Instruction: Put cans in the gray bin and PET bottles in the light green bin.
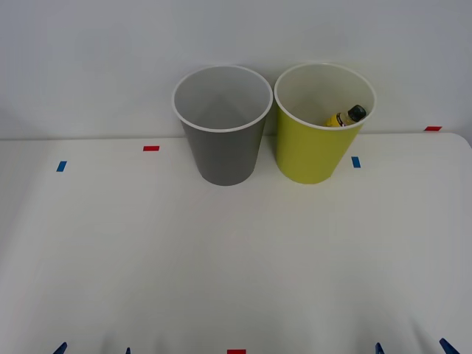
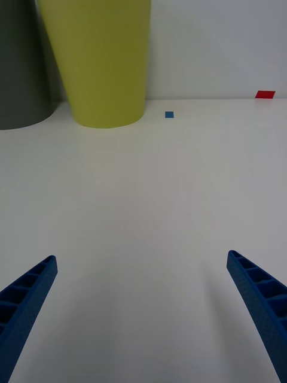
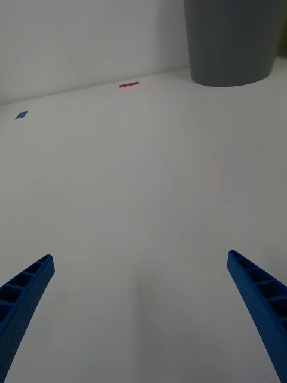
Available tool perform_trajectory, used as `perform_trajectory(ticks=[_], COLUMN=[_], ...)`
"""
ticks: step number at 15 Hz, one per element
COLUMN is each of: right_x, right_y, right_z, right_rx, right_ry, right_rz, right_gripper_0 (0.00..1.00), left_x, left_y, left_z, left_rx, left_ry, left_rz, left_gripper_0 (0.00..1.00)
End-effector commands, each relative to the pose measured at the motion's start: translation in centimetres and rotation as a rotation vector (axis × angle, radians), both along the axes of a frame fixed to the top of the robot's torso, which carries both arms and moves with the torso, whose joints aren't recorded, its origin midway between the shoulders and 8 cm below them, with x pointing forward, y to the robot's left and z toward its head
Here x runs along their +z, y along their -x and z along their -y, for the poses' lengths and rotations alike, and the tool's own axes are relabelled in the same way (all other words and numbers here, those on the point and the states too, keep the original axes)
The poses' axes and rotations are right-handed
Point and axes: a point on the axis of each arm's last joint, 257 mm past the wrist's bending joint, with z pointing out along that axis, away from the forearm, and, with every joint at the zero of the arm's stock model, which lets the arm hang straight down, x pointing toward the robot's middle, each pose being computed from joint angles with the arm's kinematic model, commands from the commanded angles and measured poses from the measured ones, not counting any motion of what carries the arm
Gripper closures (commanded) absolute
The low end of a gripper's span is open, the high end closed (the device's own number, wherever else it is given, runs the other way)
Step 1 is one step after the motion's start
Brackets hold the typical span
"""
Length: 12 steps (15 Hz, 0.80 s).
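Note:
The gray bin (image 1: 223, 133) stands at the back middle of the white table, its pale inside showing nothing. Right beside it is the light green bin (image 1: 321, 133), with a PET bottle (image 1: 346, 116) leaning inside, yellow label and dark cap showing inside the rim. No cans are in view. My left gripper (image 1: 94, 349) sits open at the table's near left edge, and my right gripper (image 1: 413, 347) sits open at the near right edge. Both are far from the bins. The wrist views show the gray bin (image 3: 233, 42) and the light green bin (image 2: 98, 60) ahead of open blue fingers.
Small red tape marks (image 1: 151, 148) and blue tape marks (image 1: 356, 161) dot the white table (image 1: 236, 258). A red mark (image 1: 236, 352) lies at the near edge. A pale wall rises just behind the bins.

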Motion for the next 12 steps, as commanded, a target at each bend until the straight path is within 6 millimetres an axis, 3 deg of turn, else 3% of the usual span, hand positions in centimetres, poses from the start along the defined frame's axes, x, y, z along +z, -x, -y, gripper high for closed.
perform_trajectory(ticks=[1, 12], right_x=[0.0, 0.0], right_y=[0.0, 0.0], right_z=[0.0, 0.0], right_rx=[0.0, 0.0], right_ry=[0.0, 0.0], right_rz=[0.0, 0.0], right_gripper_0=[0.01, 0.01], left_x=[-0.01, -0.01], left_y=[0.0, 0.0], left_z=[0.0, 0.0], left_rx=[0.0, 0.0], left_ry=[0.0, 0.0], left_rz=[0.0, 0.0], left_gripper_0=[0.0, 0.0])
